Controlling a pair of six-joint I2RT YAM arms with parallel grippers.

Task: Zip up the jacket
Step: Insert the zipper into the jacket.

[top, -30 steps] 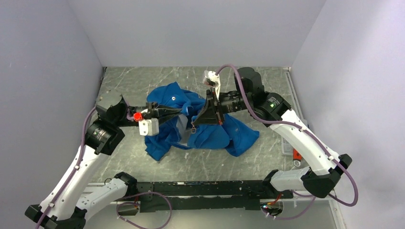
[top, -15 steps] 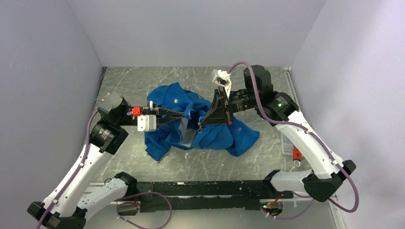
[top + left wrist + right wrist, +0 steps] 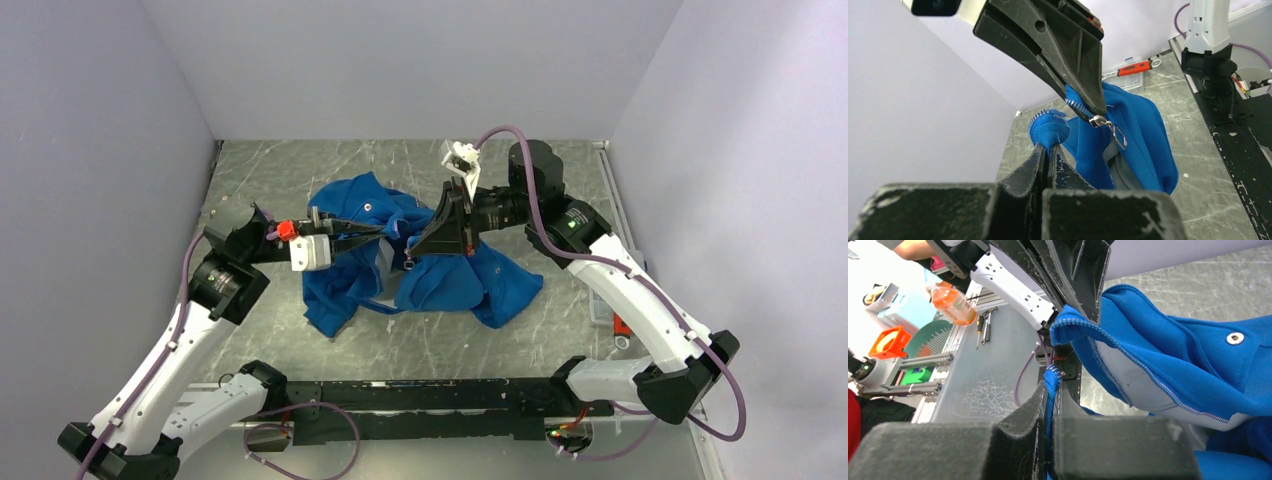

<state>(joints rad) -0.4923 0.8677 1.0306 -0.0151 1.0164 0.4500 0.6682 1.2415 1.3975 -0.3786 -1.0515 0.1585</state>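
The bright-blue jacket lies crumpled mid-table, its front open and the pale grey lining showing. From the left, my left gripper is shut on a raised fold of one front edge. My right gripper comes from the right and is shut on the other front edge, blue zipper tape standing between its fingers. The silver zipper slider and pull hang just below the right gripper's tips. The two held edges sit a little apart, lifted above the table. A metal snap shows on the fabric.
A red-handled tool and a clear box lie at the table's right edge. Grey walls close in the left, back and right. The arm bases and a black rail run along the near edge. An orange bottle stands off the table.
The right wrist shifted slightly right, then eased back left, carrying its jacket edge. The left gripper kept its height. Both grips held.
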